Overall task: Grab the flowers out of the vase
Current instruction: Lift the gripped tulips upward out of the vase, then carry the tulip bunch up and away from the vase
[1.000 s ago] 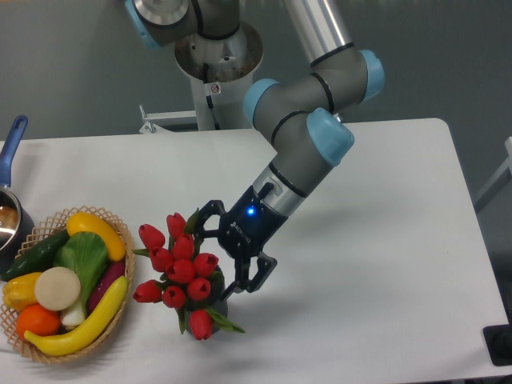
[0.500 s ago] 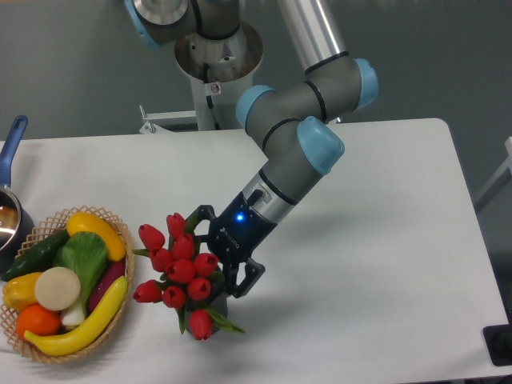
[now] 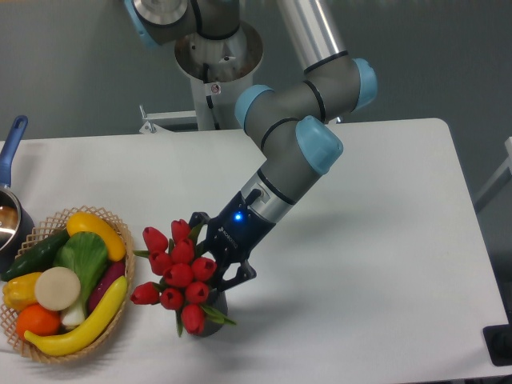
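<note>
The flowers [image 3: 180,276], a bunch of red tulip buds with green leaves, stand in the vase [image 3: 211,323]. The vase is a small dark grey cup near the table's front edge, and the blooms hide most of it. My gripper [image 3: 214,262] reaches in from the upper right at a slant. Its fingers have drawn in on the right side of the bunch, just above the vase, and look shut on the stems. The buds cover the fingertips.
A woven basket [image 3: 120,314] with fake vegetables sits just left of the flowers, almost touching them. A blue-handled pot [image 3: 10,200] is at the far left edge. My arm crosses the table's middle from the base at the back.
My gripper has slid down and left into the bunch and its fingers have drawn together. The tulips have shifted slightly and bunched tighter.
</note>
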### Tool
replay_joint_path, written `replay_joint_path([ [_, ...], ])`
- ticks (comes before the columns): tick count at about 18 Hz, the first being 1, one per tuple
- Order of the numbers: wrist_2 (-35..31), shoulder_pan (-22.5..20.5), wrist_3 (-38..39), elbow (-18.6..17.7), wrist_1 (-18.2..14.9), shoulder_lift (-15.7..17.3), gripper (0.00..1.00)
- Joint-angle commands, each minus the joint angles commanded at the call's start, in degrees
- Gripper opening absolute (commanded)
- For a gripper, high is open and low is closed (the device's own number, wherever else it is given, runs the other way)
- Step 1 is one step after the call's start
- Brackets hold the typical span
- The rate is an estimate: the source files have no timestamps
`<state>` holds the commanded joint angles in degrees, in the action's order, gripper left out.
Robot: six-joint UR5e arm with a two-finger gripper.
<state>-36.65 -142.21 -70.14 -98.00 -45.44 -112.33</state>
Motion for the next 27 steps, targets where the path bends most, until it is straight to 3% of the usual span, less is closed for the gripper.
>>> replay_joint_path([
  [13, 3.1, -1.5, 5.3, 1.0, 0.0, 3.7, 0.30],
  [27, 7.3, -2.9, 21.5, 8.1, -0.1, 8.6, 0.32],
])
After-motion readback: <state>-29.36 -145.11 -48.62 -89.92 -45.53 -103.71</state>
